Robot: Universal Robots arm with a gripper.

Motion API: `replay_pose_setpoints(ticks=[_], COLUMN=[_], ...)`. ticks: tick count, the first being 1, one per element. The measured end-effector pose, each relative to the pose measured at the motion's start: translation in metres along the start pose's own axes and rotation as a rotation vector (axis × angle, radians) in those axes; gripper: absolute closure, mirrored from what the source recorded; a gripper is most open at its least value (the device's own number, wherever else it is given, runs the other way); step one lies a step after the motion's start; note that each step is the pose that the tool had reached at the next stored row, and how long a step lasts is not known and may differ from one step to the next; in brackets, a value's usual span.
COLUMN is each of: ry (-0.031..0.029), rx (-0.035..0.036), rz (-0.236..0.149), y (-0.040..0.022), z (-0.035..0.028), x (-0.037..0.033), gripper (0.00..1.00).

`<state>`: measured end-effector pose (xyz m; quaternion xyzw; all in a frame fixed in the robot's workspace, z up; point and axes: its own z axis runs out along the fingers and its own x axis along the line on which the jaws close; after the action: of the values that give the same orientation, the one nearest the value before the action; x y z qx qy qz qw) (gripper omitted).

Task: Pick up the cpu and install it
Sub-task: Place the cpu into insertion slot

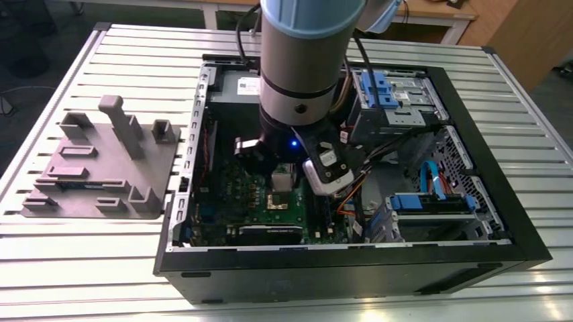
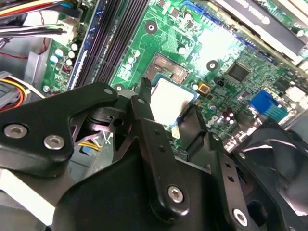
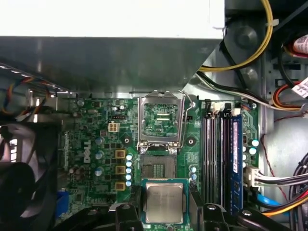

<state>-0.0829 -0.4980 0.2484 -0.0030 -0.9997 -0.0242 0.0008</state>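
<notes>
Gripping the cpu (image 3: 164, 199) by two opposite edges, the gripper (image 3: 164, 207) hangs inside the open computer case (image 1: 340, 275) at the centre of the exterior view. The square chip is held level, silver top up, its edges parallel to the open socket (image 3: 158, 167) just beside it on the green motherboard (image 3: 91, 159). A grey tray (image 1: 98, 171) sits on the slatted table (image 1: 80, 268) at the exterior view's left.
</notes>
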Motion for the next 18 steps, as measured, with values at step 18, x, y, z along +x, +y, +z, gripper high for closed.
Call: replay_pose_setpoints(ticks=[18], ry=[0.0087], rx=[-0.0012], rz=[0.004], y=[-0.0014], z=[0.0284], x=[-0.0030], gripper=[0.53])
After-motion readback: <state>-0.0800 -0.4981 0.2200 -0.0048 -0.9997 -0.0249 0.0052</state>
